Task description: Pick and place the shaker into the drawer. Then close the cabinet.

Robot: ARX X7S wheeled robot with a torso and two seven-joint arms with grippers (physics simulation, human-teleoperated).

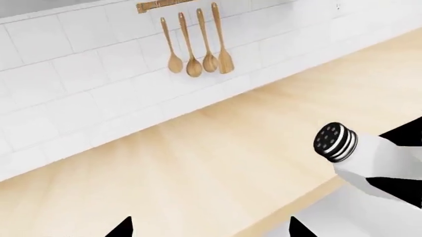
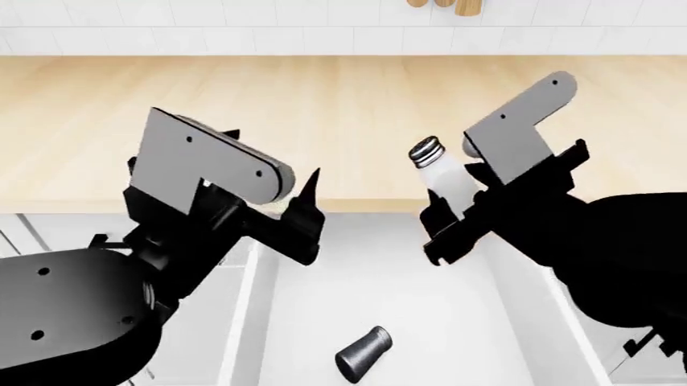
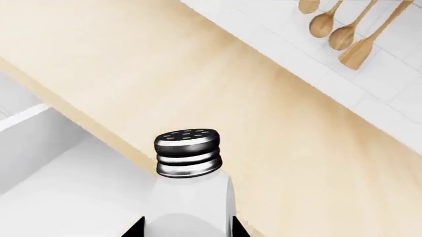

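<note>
The shaker (image 2: 438, 173), a white bottle with a black and chrome perforated cap, sits pinched in the right gripper (image 2: 456, 211), its cap end sticking out past the fingertips and tilted toward the wall. It hangs in the air above the front edge of the wooden counter (image 2: 343, 104), right where the counter meets the open drawer (image 2: 397, 305). From the right wrist camera the black fingers (image 3: 135, 229) show on either side of the bottle's body, pressed against it.

Below and a little toward the robot from that gripper, a dark grey cone-shaped object (image 2: 363, 352) lies on its side on the white drawer floor.

The left gripper (image 2: 306, 217) hovers well apart from the shaker, across the drawer from the right gripper, at about the same height over the counter edge. Its two finger tips (image 1: 122, 228) stand spread wide with nothing between them.

Beyond both grippers, past the counter, the white tiled wall (image 1: 79, 79) carries a row of wooden spoons (image 1: 194, 47) hanging from a rail.
</note>
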